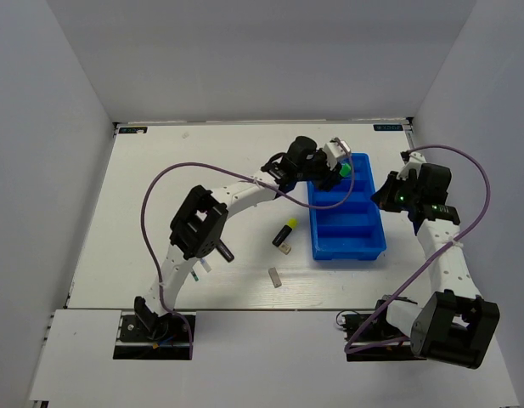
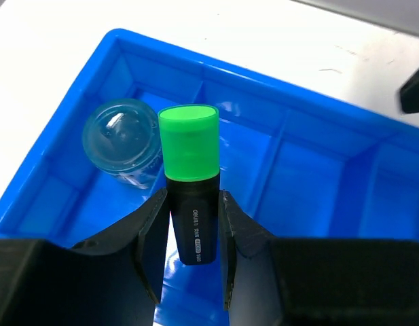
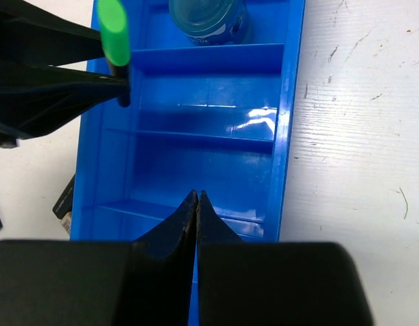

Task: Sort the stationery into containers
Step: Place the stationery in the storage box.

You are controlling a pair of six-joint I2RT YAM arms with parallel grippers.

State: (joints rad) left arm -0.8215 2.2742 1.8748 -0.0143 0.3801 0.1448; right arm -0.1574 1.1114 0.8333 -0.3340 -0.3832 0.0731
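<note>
Above the glossy tray (image 2: 318, 170), left jaws pinch a green-capped marker (image 2: 191, 204); right jaws touch.

White table (image 1: 160, 187) being seen from above, scuff marks being shown on right side. Blue tray (image 1: 348, 240) being carried on right half. Black marker with yellow end (image 1: 285, 230) lying just left of tray, small beige eraser (image 1: 286, 249) just beside it. Second eraser (image 1: 275, 277) lying apart, nearer front edge.

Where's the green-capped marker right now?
The green-capped marker is clamped in the left gripper over the blue tray's far end, right of centre in the top view, beside the blue round piece lying in the end compartment.
</note>
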